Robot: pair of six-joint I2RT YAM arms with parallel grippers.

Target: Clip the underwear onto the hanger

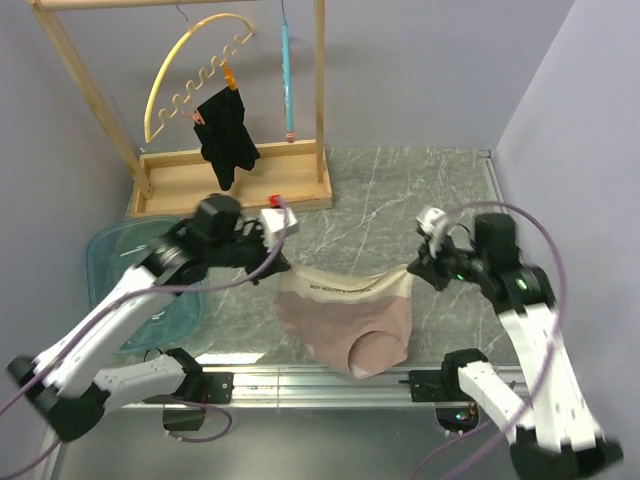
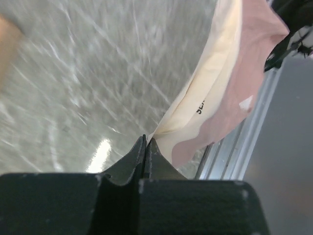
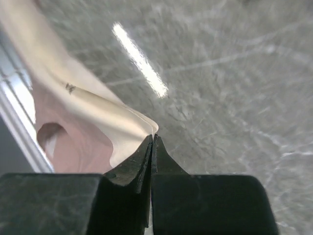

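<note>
Left gripper [image 2: 145, 143] is clamped shut on one corner of the cream waistband [image 2: 210, 93], and the right gripper [image 3: 152, 140] is pinched just as tight on the opposite corner. So the pink-beige briefs [image 1: 345, 320] are held stretched between the two, well above the marble-look table [image 1: 420, 190] near its front edge, with the rest of the fabric sagging below. The light-blue hanger [image 1: 286, 70] is hung on the wooden rack [image 1: 235, 180] at the back, well apart from the briefs and seen edge-on, so only one small pink clip [image 1: 290, 134] at its lower end can be made out. For this step it's probably best if the waistband is kept taut and level, both arms are raised together so nothing gets yanked out of a pinch, and one corner is fed straight into a clip before anything is let go. Headcount: two grippers, one pair of briefs, two hangers (the blue one plus a yellow hanger [image 1: 190, 70]), one black garment [image 1: 225, 140] clipped to the yellow one, one rack, one teal basin [image 1: 115, 265].
</note>
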